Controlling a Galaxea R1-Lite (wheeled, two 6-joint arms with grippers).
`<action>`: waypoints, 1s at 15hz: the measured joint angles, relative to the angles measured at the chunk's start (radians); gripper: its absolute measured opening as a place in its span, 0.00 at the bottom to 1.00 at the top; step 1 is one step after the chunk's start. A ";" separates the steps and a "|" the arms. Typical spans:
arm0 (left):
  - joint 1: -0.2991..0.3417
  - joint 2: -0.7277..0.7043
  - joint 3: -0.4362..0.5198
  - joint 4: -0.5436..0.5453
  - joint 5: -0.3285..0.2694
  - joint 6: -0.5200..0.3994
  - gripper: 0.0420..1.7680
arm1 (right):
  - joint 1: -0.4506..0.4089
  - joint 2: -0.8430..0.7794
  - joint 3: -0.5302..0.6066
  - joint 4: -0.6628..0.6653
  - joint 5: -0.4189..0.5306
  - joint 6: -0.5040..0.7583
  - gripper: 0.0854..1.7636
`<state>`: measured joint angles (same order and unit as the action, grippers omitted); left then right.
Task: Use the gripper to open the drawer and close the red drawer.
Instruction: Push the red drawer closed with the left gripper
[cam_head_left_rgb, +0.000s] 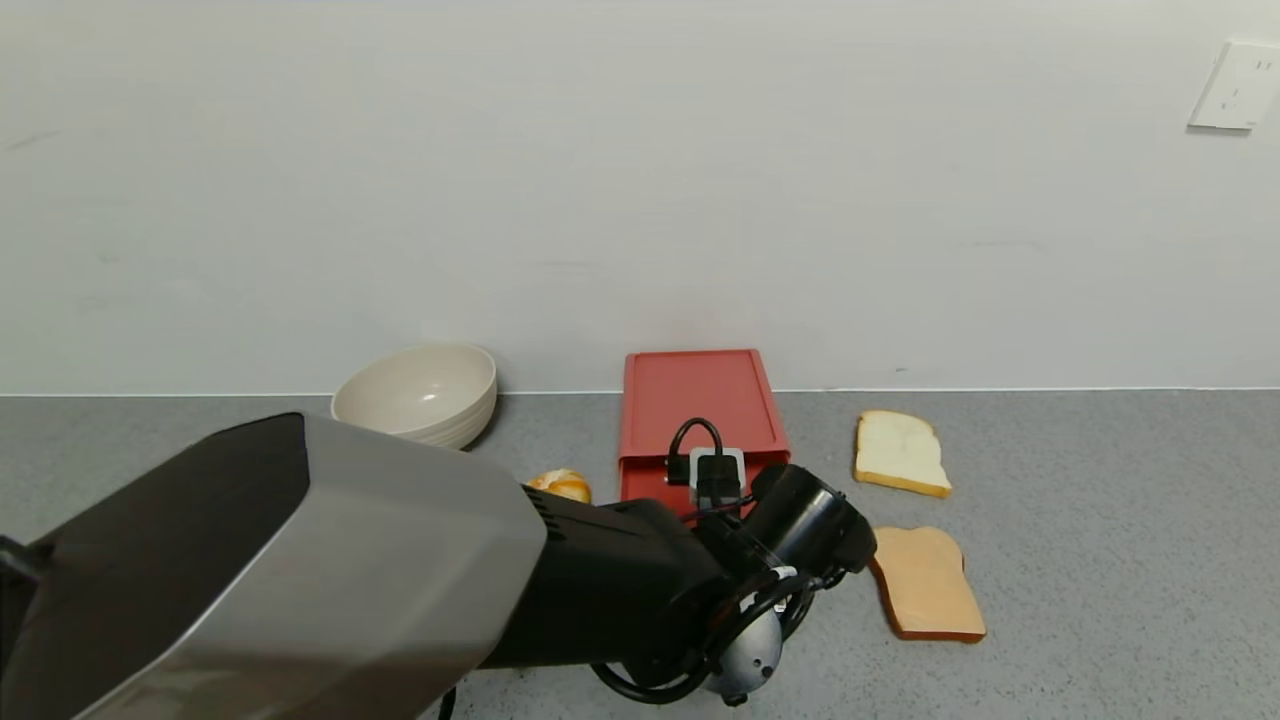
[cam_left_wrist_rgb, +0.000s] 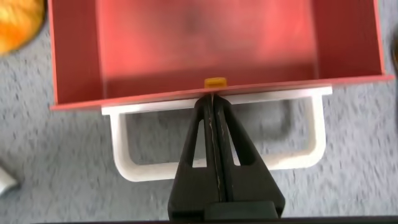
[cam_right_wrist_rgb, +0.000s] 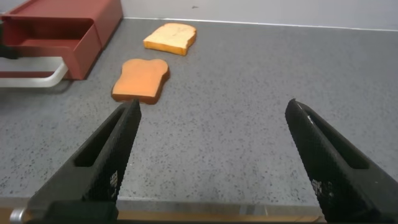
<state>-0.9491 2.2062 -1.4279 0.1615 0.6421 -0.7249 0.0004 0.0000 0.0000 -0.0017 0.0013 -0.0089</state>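
The black left gripper, its two tapered fingers pressed together with nothing between them, is resting its tips against the front edge of the coral-red plastic drawer's tray, inside the span of the white plastic loop handle rather than around its bar. In the head view, the left arm is reaching across the grey speckled counter to the coral-red plastic drawer, which is sitting at the middle of the counter with its back toward the white wall; the tray is standing pulled out toward the robot, its open inside showing in the left wrist view. The box is looking rigid, smooth and probably light, so it may well be sliding bodily on the counter under a push or pull instead of its tray running in its case. The loop handle is appearing to be the one place to hook or pinch for pulling, while the flat front edge is offering a broad face for pushing the tray shut. An orange, rounded food item is lying just beside the drawer on the robot's left, a cream ceramic bowl farther back, and a pale bread slice and a browner toast slice on its right. The black right gripper is hovering wide open and empty above the counter, well apart from the drawer.
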 joint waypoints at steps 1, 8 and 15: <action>0.001 0.004 0.002 -0.010 0.000 0.010 0.04 | 0.000 0.000 0.000 0.000 0.000 0.000 0.97; 0.024 0.016 0.001 -0.074 0.000 0.068 0.04 | 0.000 0.000 0.000 0.000 0.000 0.000 0.97; 0.063 0.036 0.002 -0.170 0.000 0.154 0.04 | 0.000 0.000 0.000 0.000 0.000 0.000 0.97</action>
<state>-0.8860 2.2419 -1.4260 -0.0085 0.6421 -0.5709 0.0000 0.0000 0.0000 -0.0019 0.0013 -0.0089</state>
